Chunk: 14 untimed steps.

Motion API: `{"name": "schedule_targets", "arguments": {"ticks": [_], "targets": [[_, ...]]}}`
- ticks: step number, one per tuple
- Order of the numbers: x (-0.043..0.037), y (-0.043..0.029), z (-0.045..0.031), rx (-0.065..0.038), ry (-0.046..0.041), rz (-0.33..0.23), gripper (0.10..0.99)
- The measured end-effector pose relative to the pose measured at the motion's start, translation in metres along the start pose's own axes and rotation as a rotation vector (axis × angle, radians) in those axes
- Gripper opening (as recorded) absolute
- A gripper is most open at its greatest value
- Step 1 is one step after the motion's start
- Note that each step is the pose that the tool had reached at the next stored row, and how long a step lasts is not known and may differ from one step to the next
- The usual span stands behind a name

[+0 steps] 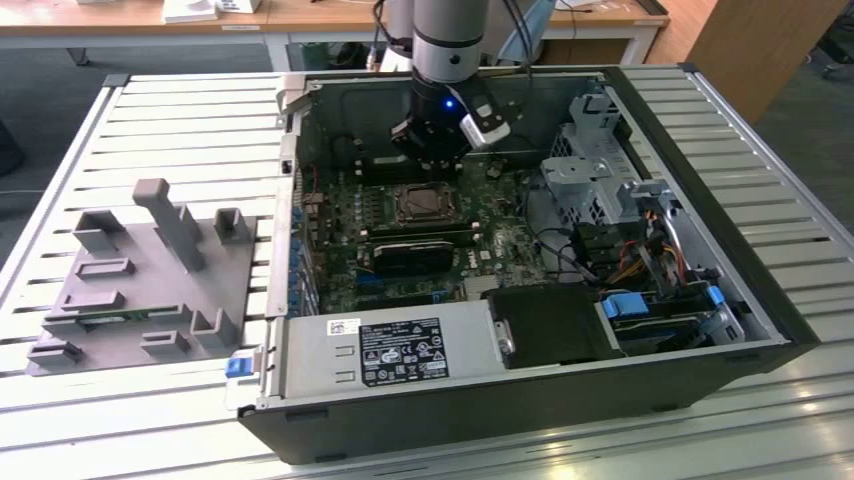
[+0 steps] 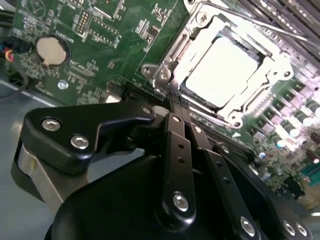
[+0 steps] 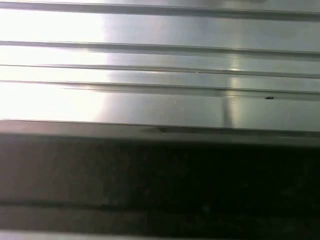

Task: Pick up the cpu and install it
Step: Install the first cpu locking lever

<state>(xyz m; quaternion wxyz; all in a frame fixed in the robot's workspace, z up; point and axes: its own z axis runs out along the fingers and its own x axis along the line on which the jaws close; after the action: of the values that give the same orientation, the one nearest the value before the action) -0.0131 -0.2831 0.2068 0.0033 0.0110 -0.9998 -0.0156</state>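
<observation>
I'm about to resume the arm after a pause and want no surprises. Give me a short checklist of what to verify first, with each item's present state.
1. The cpu lies in the socket: ok, its silvery top shows inside the metal frame in the second wrist view.
2. Cpu sits flat and fully seated: cannot tell, glare washes out its top.
3. The gripper holds nothing: ok, the fingers are together with nothing between them.
4. Gripper is apart from the cpu: ok, its tips are beside the socket's edge, not over the chip.
5. Arm is over the open case, above the motherboard: ok in the exterior view.
</observation>
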Motion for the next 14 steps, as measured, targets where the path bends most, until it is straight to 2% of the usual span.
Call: {"name": "schedule_targets", "arguments": {"ticks": [3,14], "targets": [[0.0,0.0002,-0.0062,0.0,-0.0001,0.0,0.106],[0.0001,-0.0035,-0.0063,0.0,0.0,0.0,0.106]]}}
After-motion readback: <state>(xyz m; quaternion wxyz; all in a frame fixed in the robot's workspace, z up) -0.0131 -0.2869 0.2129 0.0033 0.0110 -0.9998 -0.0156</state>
